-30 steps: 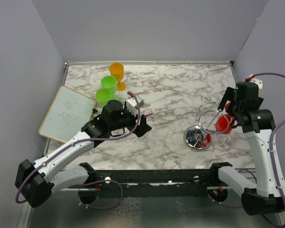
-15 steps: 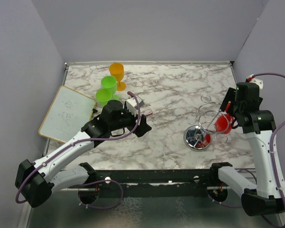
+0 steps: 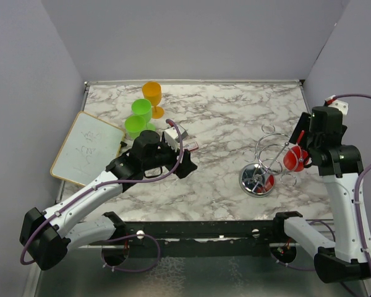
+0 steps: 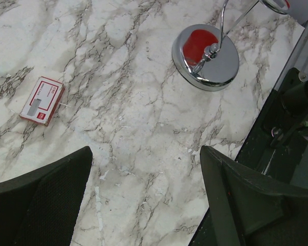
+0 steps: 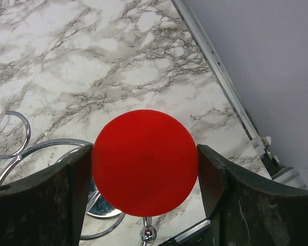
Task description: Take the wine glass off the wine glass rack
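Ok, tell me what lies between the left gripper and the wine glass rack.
Only bare marble table separates the left gripper from the wine glass rack in the left wrist view; the card lies aside.

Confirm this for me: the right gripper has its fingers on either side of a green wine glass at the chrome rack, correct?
Not quite. The wine glass between the fingers of the right gripper is red, not green, as the right wrist view shows. The rest holds: the fingers sit on either side of it at the chrome rack.
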`<state>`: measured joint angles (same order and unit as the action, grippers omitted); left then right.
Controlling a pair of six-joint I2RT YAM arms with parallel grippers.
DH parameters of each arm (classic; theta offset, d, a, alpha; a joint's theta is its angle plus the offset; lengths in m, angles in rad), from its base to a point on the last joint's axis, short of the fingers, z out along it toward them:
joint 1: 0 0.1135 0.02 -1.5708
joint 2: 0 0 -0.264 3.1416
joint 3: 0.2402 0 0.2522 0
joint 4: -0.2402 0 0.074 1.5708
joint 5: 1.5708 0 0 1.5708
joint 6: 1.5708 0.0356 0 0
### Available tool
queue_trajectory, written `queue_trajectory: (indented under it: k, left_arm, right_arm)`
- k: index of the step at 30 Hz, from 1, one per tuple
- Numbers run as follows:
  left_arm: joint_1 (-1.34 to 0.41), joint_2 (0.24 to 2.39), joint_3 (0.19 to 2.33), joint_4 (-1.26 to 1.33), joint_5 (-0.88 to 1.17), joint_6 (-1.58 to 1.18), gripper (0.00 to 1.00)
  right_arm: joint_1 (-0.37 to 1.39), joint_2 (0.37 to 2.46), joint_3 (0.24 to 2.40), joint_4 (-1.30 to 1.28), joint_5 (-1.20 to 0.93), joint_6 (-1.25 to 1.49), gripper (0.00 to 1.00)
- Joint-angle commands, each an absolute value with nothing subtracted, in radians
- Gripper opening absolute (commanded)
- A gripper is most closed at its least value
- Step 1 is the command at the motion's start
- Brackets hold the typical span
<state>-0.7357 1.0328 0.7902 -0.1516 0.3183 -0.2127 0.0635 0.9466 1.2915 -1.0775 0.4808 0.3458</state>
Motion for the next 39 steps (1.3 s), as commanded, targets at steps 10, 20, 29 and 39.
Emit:
queue_trajectory:
  k: [10, 20, 29, 39]
  left_arm:
    - [-0.744, 1.035, 0.789, -0.164, 0.296, -0.198, 0.88]
    - [-0.746, 1.040, 0.791, -0.166, 0.294, -0.196, 0.88]
    - [-0.747, 1.042, 0.790, -0.166, 0.292, -0.195, 0.88]
    - [-0.747, 1.044, 0.792, -0.169, 0.283, -0.192, 0.88]
  right_arm:
    - [0.060, 0.930, 1.317, -1.081, 0.591, 0.327, 0.72]
    - [0.061, 0.937, 1.316, -1.052, 0.644, 0.313, 0.71]
    - [0.060, 0.977, 1.350, -1.002, 0.675, 0.297, 0.71]
    - [0.060, 1.016, 1.440, -0.921, 0.713, 0.223, 0.70]
